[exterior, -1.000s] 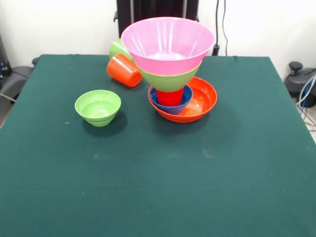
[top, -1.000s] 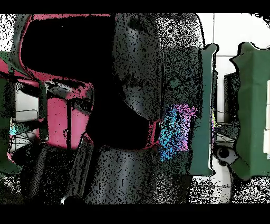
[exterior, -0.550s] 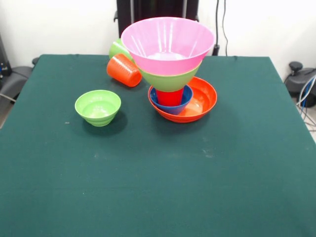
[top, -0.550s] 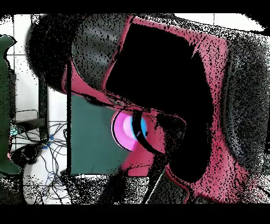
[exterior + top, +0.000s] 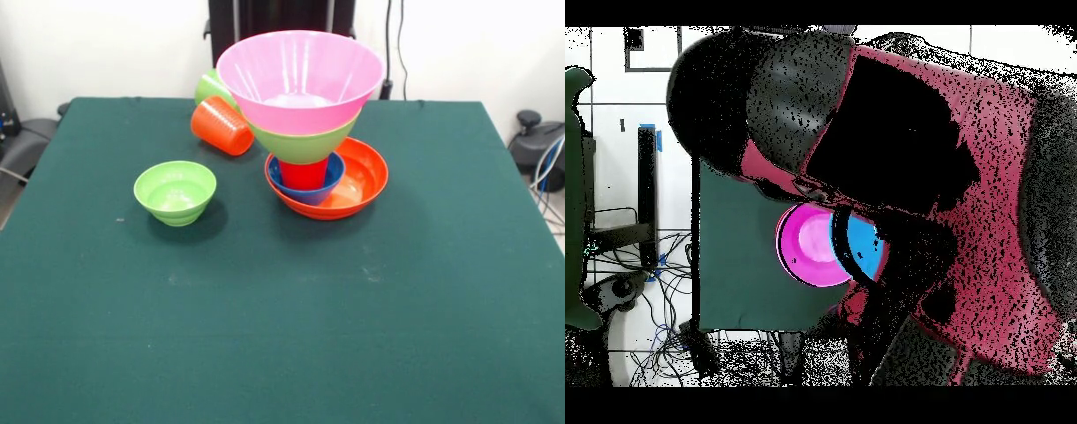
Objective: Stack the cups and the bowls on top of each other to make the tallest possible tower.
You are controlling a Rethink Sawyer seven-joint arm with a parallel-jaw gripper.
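A tower (image 5: 305, 124) of glossy plastic pieces is standing toward the far middle of the dark green cloth-covered table (image 5: 282, 309): a wide shallow orange bowl (image 5: 353, 181) is serving as base, holding a small dark blue bowl (image 5: 305, 187) with a red tapered cup (image 5: 305, 173) in it, and a large green bowl (image 5: 305, 144) and a huge pink bowl (image 5: 300, 78) are sitting above like funnels. An orange ribbed cup (image 5: 221, 124) and a light green cup (image 5: 210, 87) are lying on their sides just beside the tower, while a small green bowl (image 5: 175, 192) is sitting upright well apart from it. In the overhead view the red and black arm (image 5: 915, 160) is covering most of the scene, with blue (image 5: 863, 246) showing beside the pink bowl, and whether the gripper is apart or together cannot be told.
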